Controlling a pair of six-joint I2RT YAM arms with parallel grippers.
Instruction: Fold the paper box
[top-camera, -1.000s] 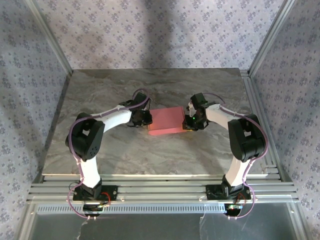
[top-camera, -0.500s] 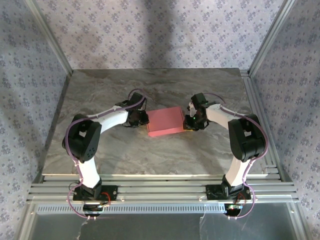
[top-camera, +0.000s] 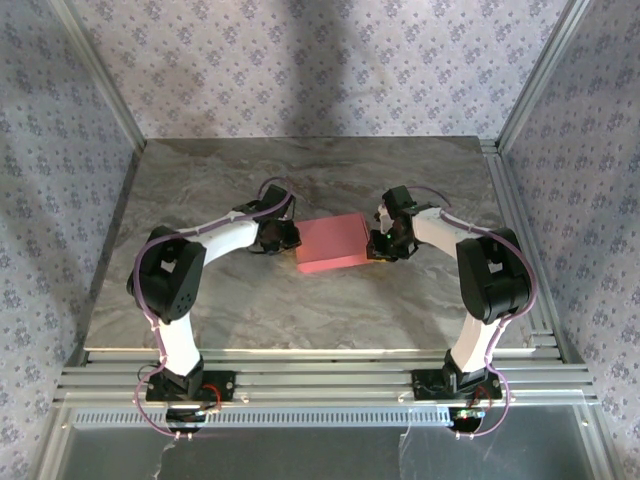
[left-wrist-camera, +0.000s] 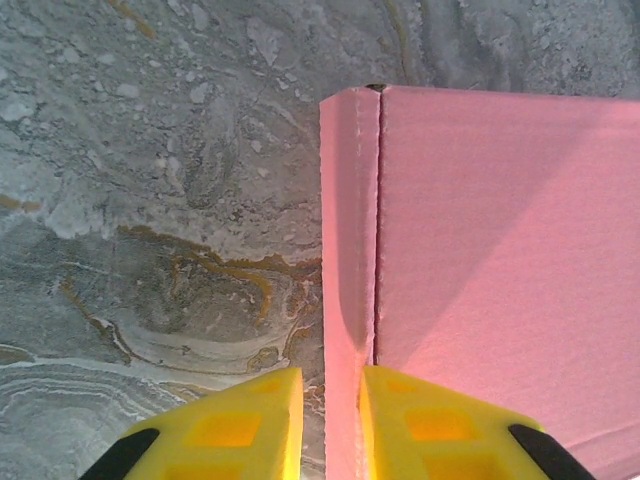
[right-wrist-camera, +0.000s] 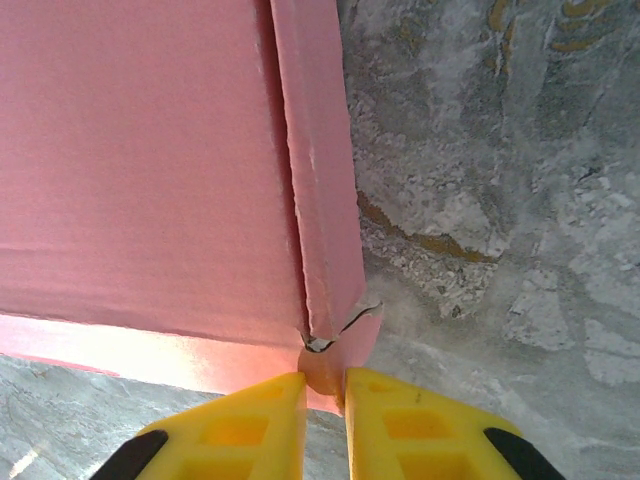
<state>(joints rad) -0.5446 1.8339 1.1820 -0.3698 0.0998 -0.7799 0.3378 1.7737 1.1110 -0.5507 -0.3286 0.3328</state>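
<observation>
paper box: a slim pink-red closed box lying flat near the middle of the desk, slightly skewed, between the two end effectors.
box surface: the broad top face points up; a narrow end flap runs along each short end, set off from the face by a seam.
box at the left wrist: its end flap reaches down between the yellow fingers.
box at the right wrist: the flap's corner is creased, with a small tear just above the fingers.
left end effector: at the box's left end; in its own camera the jaws stand narrowly apart on either side of the flap, with a sliver of desk showing beside one finger, so I cannot tell whether they press on it.
right end effector: at the box's right end; in its own camera the jaws are pinching the flap's creased corner, which fills the gap.
desk: grey marbled top, with both arm bases at its near edge.
surroundings: floral patterned walls on three sides.
</observation>
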